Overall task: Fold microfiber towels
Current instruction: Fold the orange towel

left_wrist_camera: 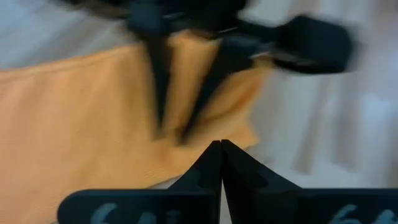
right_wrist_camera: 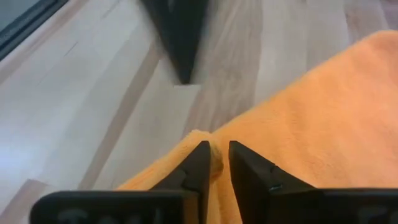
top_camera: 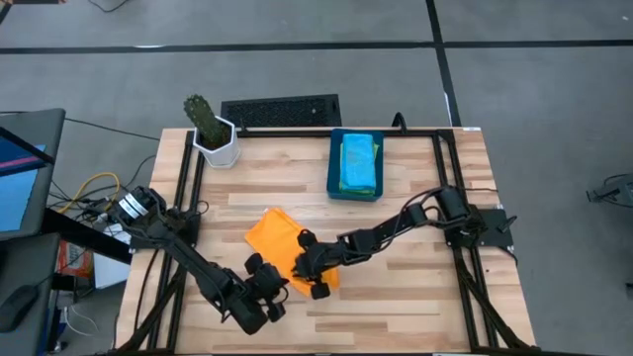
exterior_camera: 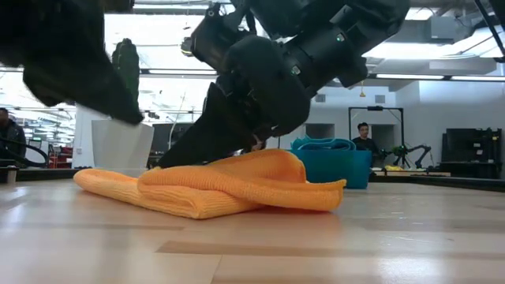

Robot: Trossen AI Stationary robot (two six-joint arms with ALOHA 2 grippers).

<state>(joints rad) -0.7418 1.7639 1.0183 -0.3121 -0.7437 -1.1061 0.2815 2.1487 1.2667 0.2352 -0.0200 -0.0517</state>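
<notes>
Opening at orange towel (right_wrist_camera: 323, 118) edge: right hand (right_wrist_camera: 214, 163); left hand (left_wrist_camera: 220, 163) closed, beside.

Orange towel (top_camera: 274, 239) partly folded, rumpled, mid-table near front edge, green and lt-blue towels (top_camera: 356, 161) stacked in bin

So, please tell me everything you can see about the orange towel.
The orange towel is soft, fuzzy microfiber, plain orange, lying on the wooden table and partly folded, one layer doubled over another. The right gripper is opening at a corner of it. The left gripper, fingers together, is beside its edge.
</notes>
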